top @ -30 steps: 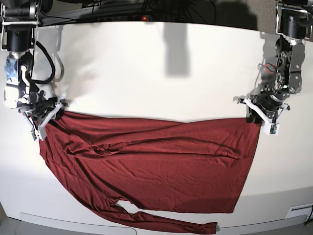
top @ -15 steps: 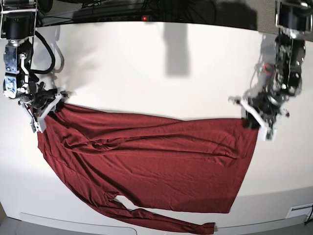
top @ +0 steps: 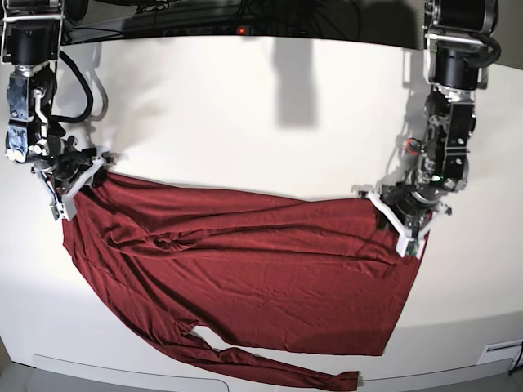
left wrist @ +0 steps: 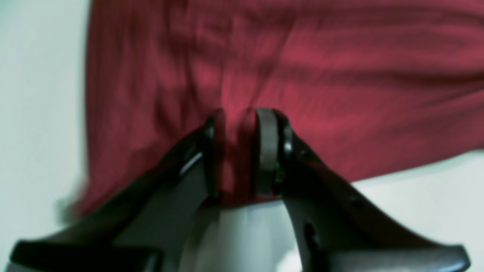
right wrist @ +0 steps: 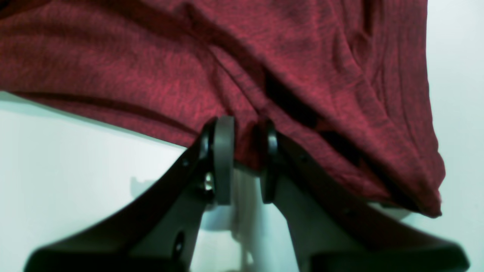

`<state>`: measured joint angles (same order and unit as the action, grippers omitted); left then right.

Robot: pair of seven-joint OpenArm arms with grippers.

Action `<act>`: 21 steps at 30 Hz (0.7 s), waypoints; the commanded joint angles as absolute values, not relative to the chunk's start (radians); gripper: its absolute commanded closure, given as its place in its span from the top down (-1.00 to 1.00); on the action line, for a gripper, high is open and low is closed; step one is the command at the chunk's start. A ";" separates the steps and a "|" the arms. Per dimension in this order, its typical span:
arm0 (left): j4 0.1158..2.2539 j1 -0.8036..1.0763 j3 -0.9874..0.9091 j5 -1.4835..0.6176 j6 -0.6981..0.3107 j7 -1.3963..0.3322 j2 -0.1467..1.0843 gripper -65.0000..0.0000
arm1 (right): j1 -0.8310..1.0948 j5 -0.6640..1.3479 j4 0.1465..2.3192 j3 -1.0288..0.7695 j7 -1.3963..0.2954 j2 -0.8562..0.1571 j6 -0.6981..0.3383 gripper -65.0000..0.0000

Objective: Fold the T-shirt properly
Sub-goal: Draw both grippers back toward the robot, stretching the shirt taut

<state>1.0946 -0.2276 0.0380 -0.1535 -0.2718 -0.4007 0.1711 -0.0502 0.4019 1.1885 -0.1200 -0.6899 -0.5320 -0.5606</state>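
Bright even overhead light on the white bench (top: 261,114), soft shadows behind both arms and a grey block shadow at top centre, fisheye curving at the base view's edges, left wrist view motion-blurred, right wrist view sharper, foreground soft

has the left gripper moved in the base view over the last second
Yes. The left gripper slid inward, away from the table's right edge, leaving the T-shirt corner in place.
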 commanded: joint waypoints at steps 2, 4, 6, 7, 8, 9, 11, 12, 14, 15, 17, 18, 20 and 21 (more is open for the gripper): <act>1.064 -0.263 0.033 -0.153 -0.273 -0.401 0.176 -0.57 | -0.055 0.402 1.193 -0.119 -0.723 -0.540 -0.566 -0.63; 1.048 -0.256 0.033 -0.154 -0.273 -0.419 0.187 -0.57 | -0.054 0.401 1.193 -0.120 -0.726 -0.541 -0.568 -0.63; 1.050 -0.238 0.033 -0.162 -0.273 -0.428 0.205 -0.57 | -0.052 0.401 1.193 -0.120 -0.727 -0.540 -0.569 -0.63; 1.052 -0.229 0.033 -0.165 -0.273 -0.434 0.216 -0.57 | -0.052 0.401 1.193 -0.120 -0.728 -0.540 -0.569 -0.63; 1.053 -0.217 0.033 -0.168 -0.273 -0.442 0.224 -0.57 | -0.052 0.401 1.193 -0.120 -0.733 -0.540 -0.569 -0.63; 1.057 -0.203 0.033 -0.169 -0.273 -0.446 0.234 -0.57 | -0.052 0.401 1.193 -0.119 -0.739 -0.540 -0.570 -0.63; 1.066 -0.170 0.033 -0.173 -0.273 -0.445 0.255 -0.57 | -0.049 0.402 1.193 -0.120 -0.746 -0.541 -0.595 -0.63; 1.071 -0.152 0.033 -0.182 -0.273 -0.443 0.265 -0.57 | -0.046 0.401 1.193 -0.120 -0.747 -0.541 -0.605 -0.63; 1.081 -0.120 0.033 -0.205 -0.273 -0.440 0.281 -0.57 | -0.043 0.403 1.193 -0.120 -0.753 -0.540 -0.614 -0.63; 1.086 -0.106 0.033 -0.214 -0.273 -0.441 0.286 -0.57 | -0.040 0.405 1.194 -0.120 -0.754 -0.541 -0.616 -0.63; 1.099 -0.080 0.033 -0.213 -0.273 -0.440 0.292 -0.57 | -0.030 0.405 1.196 -0.120 -0.762 -0.541 -0.617 -0.63; 1.108 -0.067 0.033 -0.212 -0.273 -0.441 0.294 -0.57 | -0.020 0.405 1.199 -0.120 -0.765 -0.541 -0.618 -0.63; 1.131 -0.042 0.033 -0.213 -0.273 -0.442 0.298 -0.57 | 0.010 0.405 1.212 -0.120 -0.765 -0.543 -0.622 -0.63; 1.145 -0.030 0.033 -0.214 -0.273 -0.442 0.300 -0.57 | 0.025 0.405 1.222 -0.120 -0.765 -0.543 -0.621 -0.63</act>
